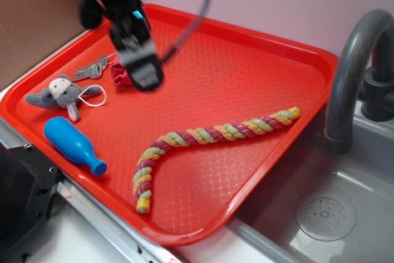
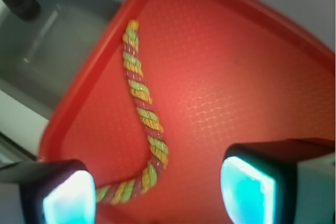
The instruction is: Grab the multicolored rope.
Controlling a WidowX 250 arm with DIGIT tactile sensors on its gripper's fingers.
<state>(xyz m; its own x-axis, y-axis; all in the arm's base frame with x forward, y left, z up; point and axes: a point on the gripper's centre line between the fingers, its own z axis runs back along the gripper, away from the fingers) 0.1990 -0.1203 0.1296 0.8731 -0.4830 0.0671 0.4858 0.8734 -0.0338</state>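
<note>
The multicolored rope (image 1: 209,137), twisted pink, yellow and pale green, lies bent on the red tray (image 1: 246,60), running from the front towards the right rim. My gripper (image 1: 143,77) hovers above the tray's back left part, well away from the rope, blurred by motion. In the wrist view the rope (image 2: 142,106) stretches ahead and curls between the two cyan-padded fingers (image 2: 247,190), far below them. My gripper (image 2: 157,195) stands open with nothing in it.
A blue bottle (image 1: 74,145) and a grey plush mouse (image 1: 61,95) lie at the tray's left. Keys (image 1: 92,69) and a small red cloth ball (image 1: 120,76) sit near the gripper. A grey sink (image 1: 326,214) with a dark faucet (image 1: 351,72) is to the right.
</note>
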